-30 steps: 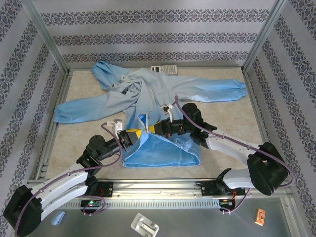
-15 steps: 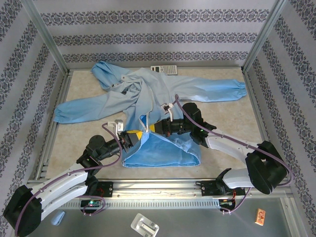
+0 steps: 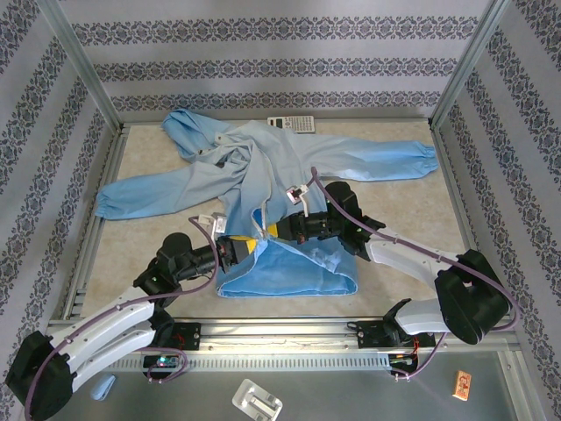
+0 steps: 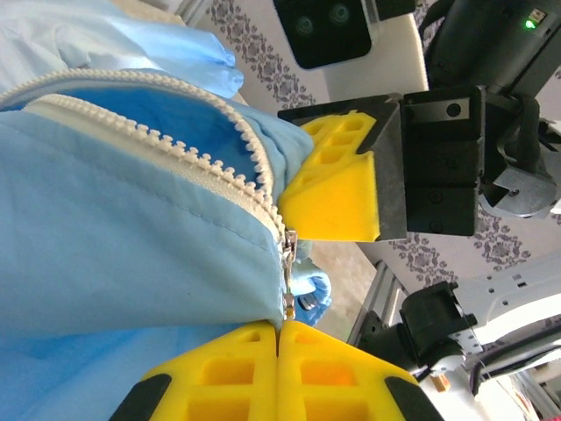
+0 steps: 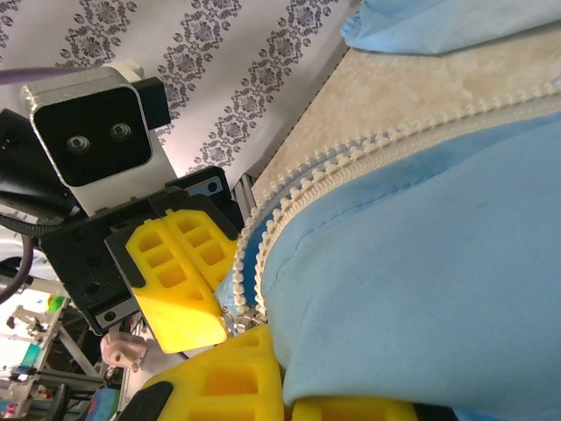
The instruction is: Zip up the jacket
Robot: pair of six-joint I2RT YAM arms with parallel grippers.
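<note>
Jacket (image 3: 263,175): light blue, hooded, spread across the worktop (image 3: 394,206). The sleeves reach left and right, the hood lies at the far left, and the lower body is bunched toward the near edge.

Zipper (image 4: 219,149): pale. The teeth stand parted above the slider, so the front is open.

Left hand (image 3: 246,246): fully closed, pinching the jacket at the zipper's lower end.

Right hand (image 3: 275,230): fully closed on fabric beside the teeth, close to the left hand.

Calculator (image 3: 292,124): at the far edge, just beside the jacket.
</note>
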